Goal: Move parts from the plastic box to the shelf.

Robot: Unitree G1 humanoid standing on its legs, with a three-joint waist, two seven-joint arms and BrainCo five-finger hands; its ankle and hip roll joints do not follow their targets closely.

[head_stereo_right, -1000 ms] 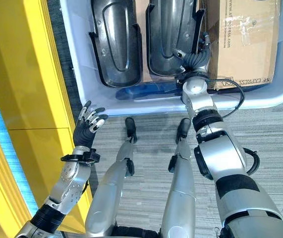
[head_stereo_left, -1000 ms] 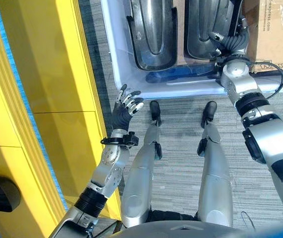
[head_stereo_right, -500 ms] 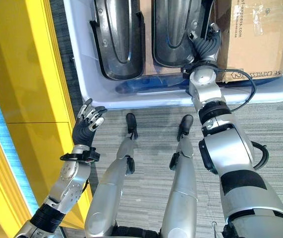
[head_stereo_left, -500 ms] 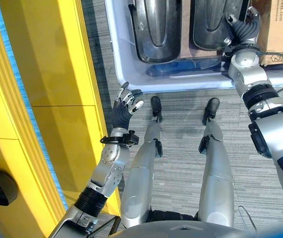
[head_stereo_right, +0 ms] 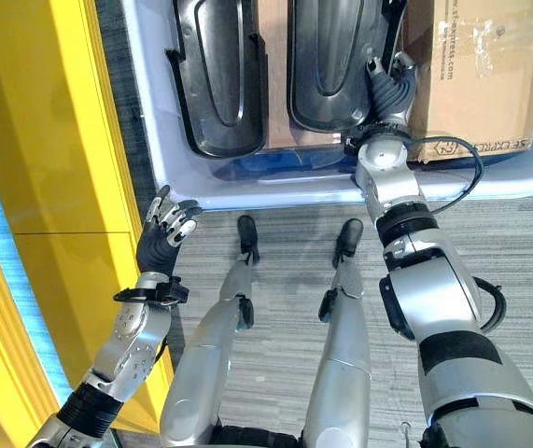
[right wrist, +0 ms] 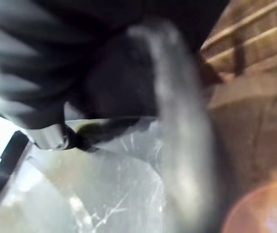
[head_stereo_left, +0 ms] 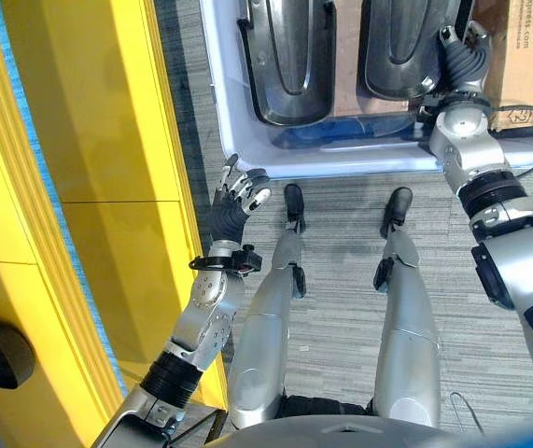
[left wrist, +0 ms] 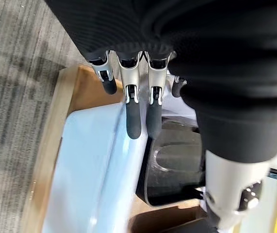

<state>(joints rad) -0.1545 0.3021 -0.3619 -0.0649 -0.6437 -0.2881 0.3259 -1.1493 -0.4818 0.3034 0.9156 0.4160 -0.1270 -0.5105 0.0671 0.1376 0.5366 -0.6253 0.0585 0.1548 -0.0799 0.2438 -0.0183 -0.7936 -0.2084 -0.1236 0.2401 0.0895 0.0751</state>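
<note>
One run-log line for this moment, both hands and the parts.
right robot hand: in plastic box, at right black part, grip unclear | left robot hand: open, by yellow shelf | left black part: in box

A workshop or warehouse floor: grey carpet tiles (head_stereo_left: 341, 243), a yellow shelf unit (head_stereo_left: 79, 187), a pale plastic box (head_stereo_right: 154, 140) of dark moulded parts (head_stereo_right: 215, 75) and a cardboard carton (head_stereo_right: 485, 65).
</note>
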